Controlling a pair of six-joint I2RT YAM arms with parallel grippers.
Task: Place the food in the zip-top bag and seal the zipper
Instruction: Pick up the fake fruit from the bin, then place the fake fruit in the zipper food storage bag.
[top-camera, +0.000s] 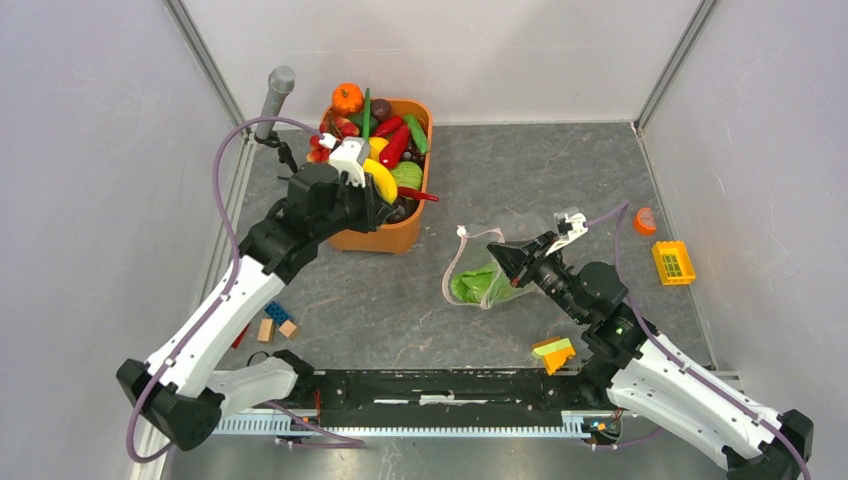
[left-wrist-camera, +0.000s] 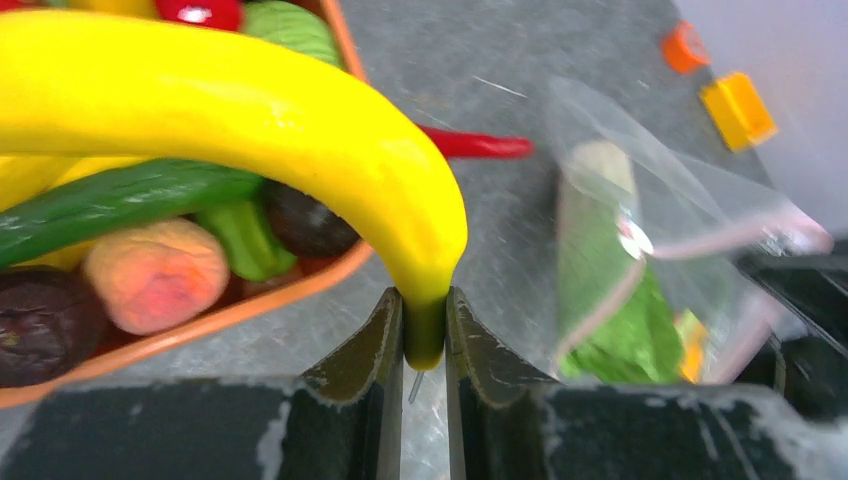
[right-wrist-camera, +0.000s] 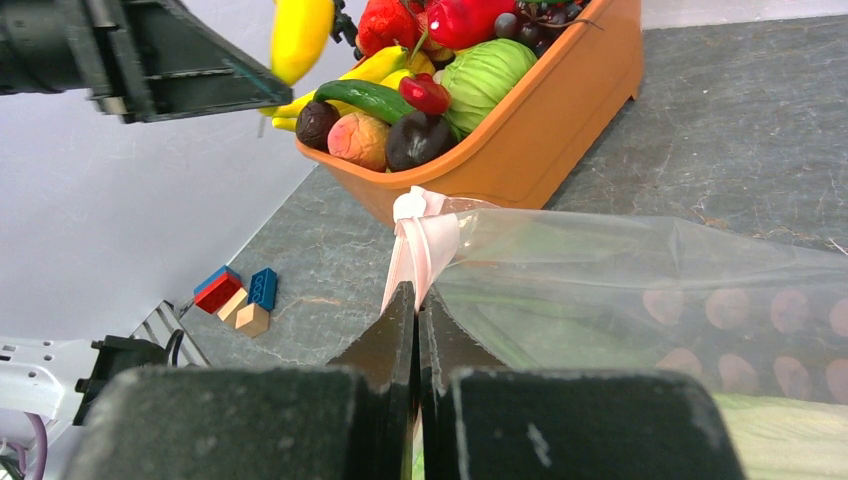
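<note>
My left gripper (left-wrist-camera: 424, 322) is shut on the green stem end of a yellow banana (left-wrist-camera: 230, 95) and holds it over the front of the orange tub (top-camera: 385, 238); the banana also shows in the top view (top-camera: 380, 180). The clear zip-top bag (top-camera: 485, 275) lies at mid table with a green-and-white cabbage (left-wrist-camera: 610, 300) inside. My right gripper (right-wrist-camera: 417, 300) is shut on the bag's pink zipper strip (right-wrist-camera: 418, 240) at the mouth edge and holds it up. A red chili (top-camera: 418, 195) hangs over the tub's rim.
The tub holds several more toy vegetables (right-wrist-camera: 430, 90). Small wooden and blue blocks (top-camera: 277, 322) lie at the near left. A yellow-orange wedge (top-camera: 554, 352) lies near the right arm's base. A yellow crate (top-camera: 673, 262) and an orange piece (top-camera: 645, 220) sit at the right.
</note>
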